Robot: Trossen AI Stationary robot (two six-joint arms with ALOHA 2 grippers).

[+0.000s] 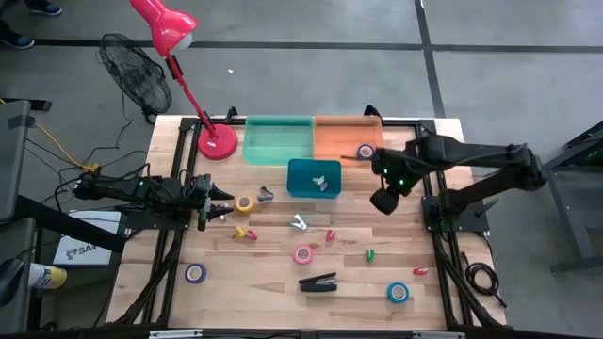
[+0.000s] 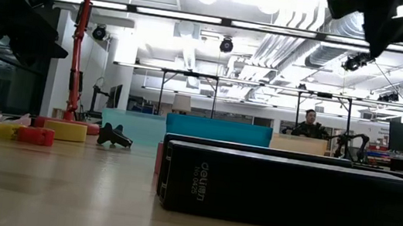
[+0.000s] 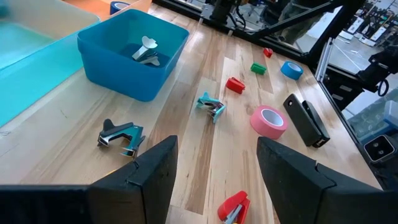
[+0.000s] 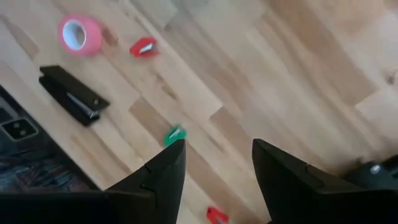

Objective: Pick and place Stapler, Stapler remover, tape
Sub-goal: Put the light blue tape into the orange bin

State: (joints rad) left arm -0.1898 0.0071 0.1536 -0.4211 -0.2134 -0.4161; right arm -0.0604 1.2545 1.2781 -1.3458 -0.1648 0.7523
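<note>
you are only partly through: one staple remover (image 1: 321, 183) sits in the blue bin (image 1: 314, 165) and a tape roll (image 1: 365, 151) in the orange tray (image 1: 331, 137), but the stapler (image 1: 318, 282) and most rolls lie loose. your right gripper (image 1: 385, 201), fingers spread and empty, hangs well apart from the stapler; your left gripper (image 1: 222, 210), also spread, waits beside the yellow tape (image 1: 244, 203).

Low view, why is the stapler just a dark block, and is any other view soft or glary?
Low view: bright ceiling lights behind backlight the stapler, leaving it a dark silhouette, and the tabletop close to the lens is out of focus. Right wrist view: the whole picture is soft, the pink tape smeared. Left wrist view and high view: evenly lit, no strong glare.
</note>
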